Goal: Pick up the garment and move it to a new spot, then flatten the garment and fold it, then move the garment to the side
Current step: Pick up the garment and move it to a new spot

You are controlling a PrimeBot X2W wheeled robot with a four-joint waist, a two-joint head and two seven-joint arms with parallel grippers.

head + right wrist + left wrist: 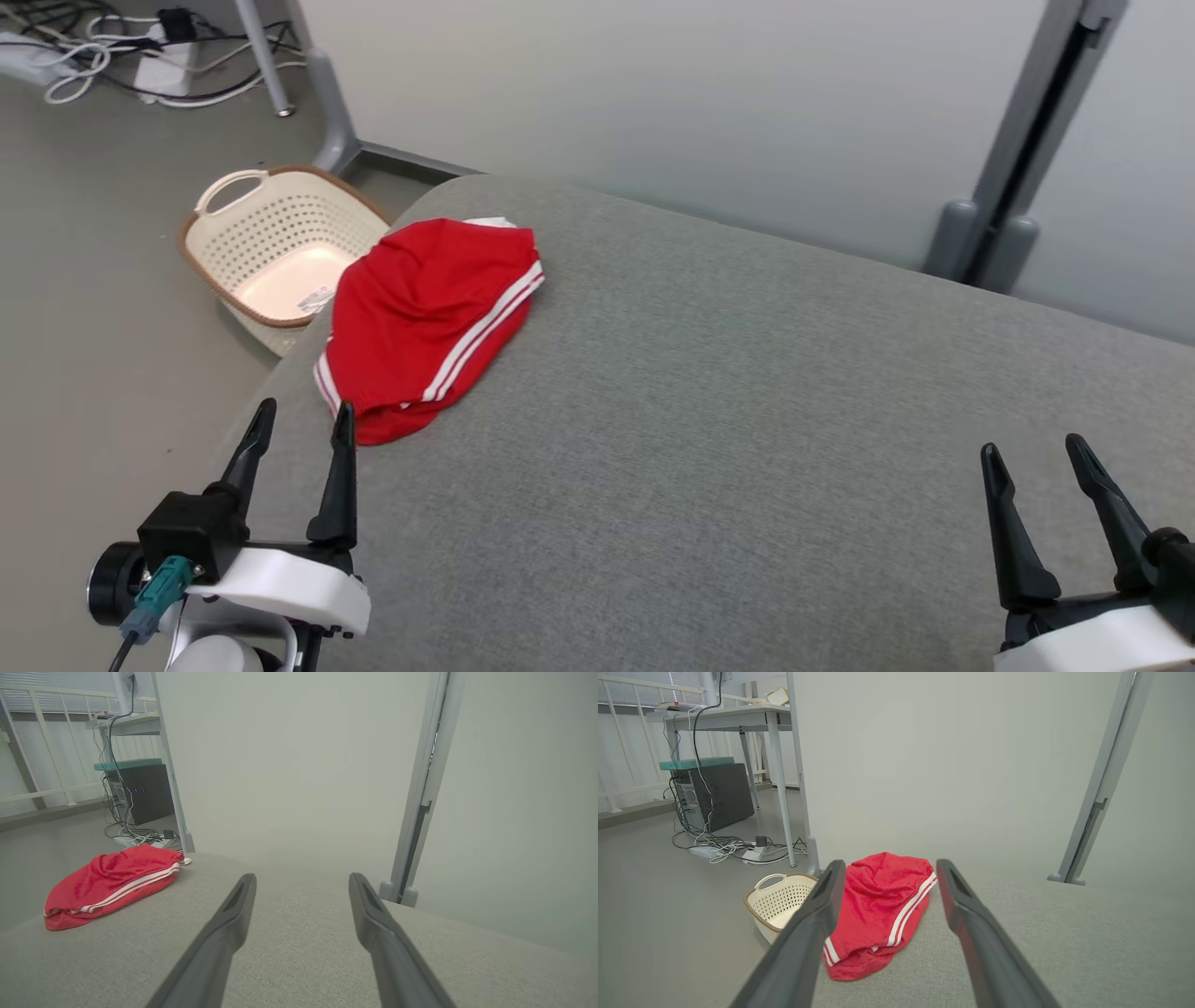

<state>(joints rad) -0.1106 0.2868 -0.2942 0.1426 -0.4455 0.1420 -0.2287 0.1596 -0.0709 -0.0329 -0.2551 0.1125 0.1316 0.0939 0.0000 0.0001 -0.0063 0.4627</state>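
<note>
A red garment (420, 317) with white side stripes lies rumpled on a grey fabric-covered surface (747, 420), close to its far left corner and along its left edge. Its long axis runs diagonally, from the near end at the left edge up toward the far edge and slightly right, and the stripes follow that line. A scrap of white shows at the far end.

The left pincer (305, 411) hovers just short of the garment's near end with its fingers spread and nothing between them. In the left wrist view the garment (878, 910) lies ahead between its fingers (817, 914).

The right pincer (1032, 448) is likewise released and empty, well apart over the near right part. A cream perforated basket (280, 243) stands on the floor beside the left corner.
</note>
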